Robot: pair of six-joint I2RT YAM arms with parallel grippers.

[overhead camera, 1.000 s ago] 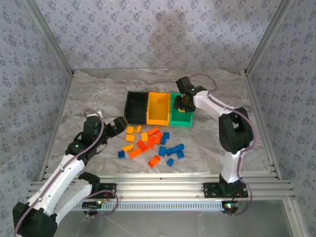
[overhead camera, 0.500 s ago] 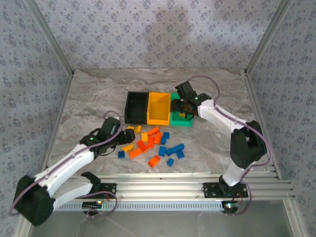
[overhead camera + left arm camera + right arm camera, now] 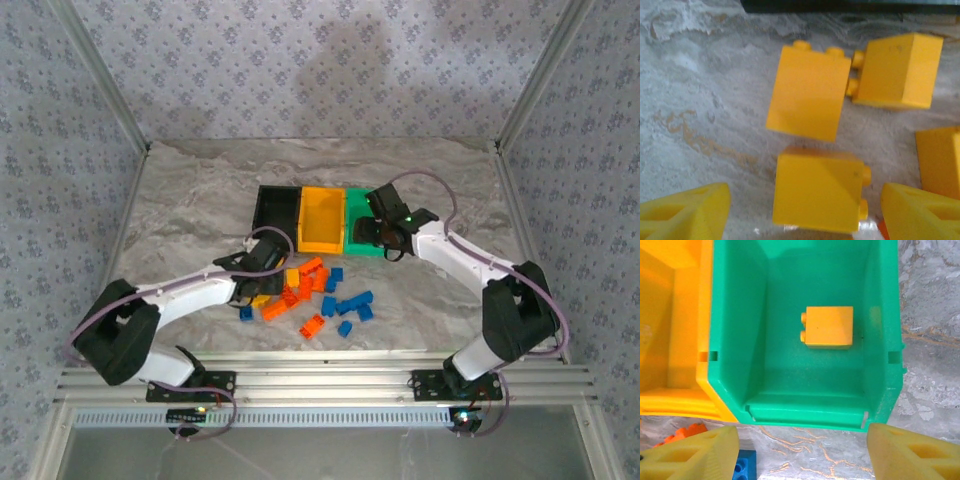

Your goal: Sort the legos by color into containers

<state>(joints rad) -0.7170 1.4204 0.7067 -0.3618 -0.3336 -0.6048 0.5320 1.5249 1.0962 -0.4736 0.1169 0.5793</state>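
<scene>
Legos (image 3: 310,290) lie beneath the outstretched left hand (image 3: 262,270), fingers (image 3: 685,212) apart.

The tabletop (image 3: 190,200) is marbled grey. A black bin (image 3: 277,211), a yellow-orange bin (image 3: 322,218) and a green bin (image 3: 780,340) are seen. The bricks (image 3: 308,280) are coloured red-orange, blue and yellow. The walls (image 3: 300,70) are printed blue-grey, perhaps florally.

Even bright light, soft shadows, left wrist view blurred, right wrist sharp
</scene>
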